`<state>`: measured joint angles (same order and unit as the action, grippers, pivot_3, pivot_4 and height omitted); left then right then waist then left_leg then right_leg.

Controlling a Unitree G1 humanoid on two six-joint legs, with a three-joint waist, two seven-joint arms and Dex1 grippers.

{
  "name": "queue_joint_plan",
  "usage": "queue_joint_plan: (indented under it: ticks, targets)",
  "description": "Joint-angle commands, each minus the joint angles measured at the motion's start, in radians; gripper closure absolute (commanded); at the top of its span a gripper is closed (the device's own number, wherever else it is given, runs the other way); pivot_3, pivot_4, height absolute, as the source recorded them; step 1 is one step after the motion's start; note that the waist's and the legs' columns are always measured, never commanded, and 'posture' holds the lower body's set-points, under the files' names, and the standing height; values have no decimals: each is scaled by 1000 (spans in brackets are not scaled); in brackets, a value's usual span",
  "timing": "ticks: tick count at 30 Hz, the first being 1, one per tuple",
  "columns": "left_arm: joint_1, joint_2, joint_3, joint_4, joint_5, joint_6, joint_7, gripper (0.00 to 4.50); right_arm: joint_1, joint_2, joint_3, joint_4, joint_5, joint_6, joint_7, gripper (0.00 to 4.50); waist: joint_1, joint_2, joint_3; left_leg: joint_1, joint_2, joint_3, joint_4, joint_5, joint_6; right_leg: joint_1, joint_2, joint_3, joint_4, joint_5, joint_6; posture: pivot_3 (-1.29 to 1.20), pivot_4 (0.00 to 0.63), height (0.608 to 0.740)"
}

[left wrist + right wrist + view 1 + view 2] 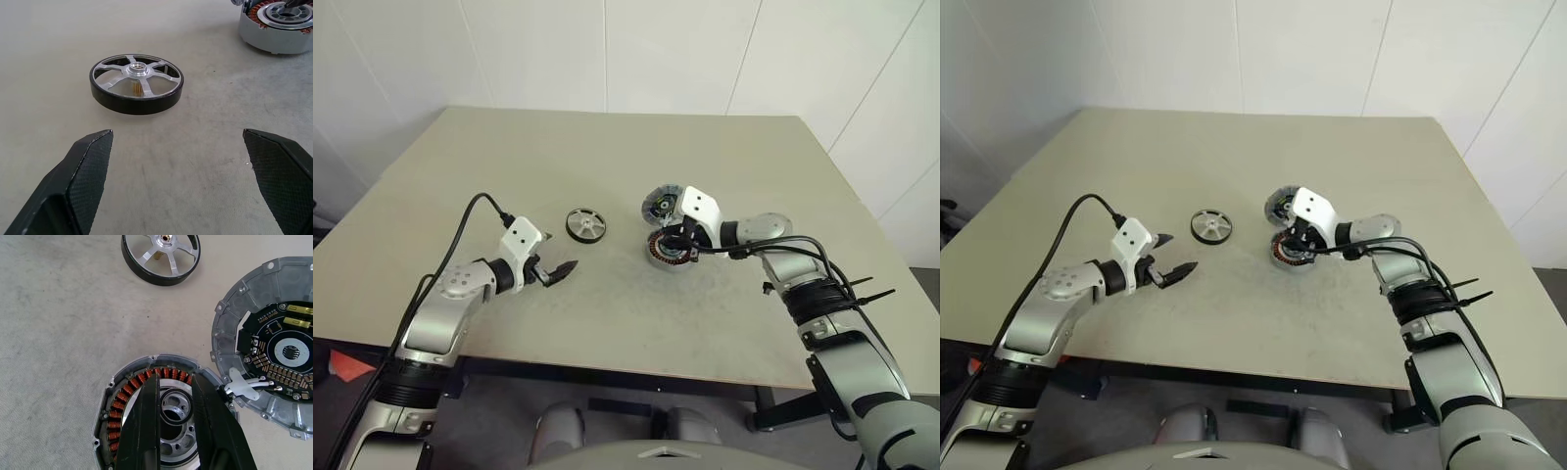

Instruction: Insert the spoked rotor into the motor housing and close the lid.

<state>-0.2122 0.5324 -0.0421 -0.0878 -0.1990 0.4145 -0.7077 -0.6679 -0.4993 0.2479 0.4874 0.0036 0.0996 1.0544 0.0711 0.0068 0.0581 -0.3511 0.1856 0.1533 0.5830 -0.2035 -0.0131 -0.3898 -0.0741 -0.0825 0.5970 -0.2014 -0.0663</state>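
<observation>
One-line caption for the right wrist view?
Right gripper fingers over the open motor housing, lid swung aside, spoked rotor beyond.

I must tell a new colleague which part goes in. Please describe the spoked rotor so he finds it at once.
On the beige table, look just ahead of the open left hand. The spoked rotor lies flat there, apart from the motor housing. Its dark rim, silver spokes and lack of copper windings set it apart.

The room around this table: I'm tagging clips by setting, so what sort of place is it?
Probably a lab or test room, not a home or factory floor. A bare beige table stands against plain white panelled walls, with only a motor housing and spoked rotor laid out on it.
</observation>
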Motion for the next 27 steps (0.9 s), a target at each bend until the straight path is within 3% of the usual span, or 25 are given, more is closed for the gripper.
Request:
queue_joint_plan:
  ticks: [1, 27]
  targets:
    - [-8, 12, 28, -33, -6, -5, 9, 0, -3, -8, -20, -16, 7, -16, 2, 3860, 0, 0, 0, 0, 0, 0, 0, 0, 0, 0, 0, 0, 1, 0, 0, 0, 0, 740]
    - [1, 16, 32, -39, -8, -1, 16, 0, -58, 34, -21, 159, -15, -79, -41, 3860, -2, 0, 0, 0, 2, 0, 12, 0, 0, -1, 0, 1, 10, -1, 0, 0, 0, 740]
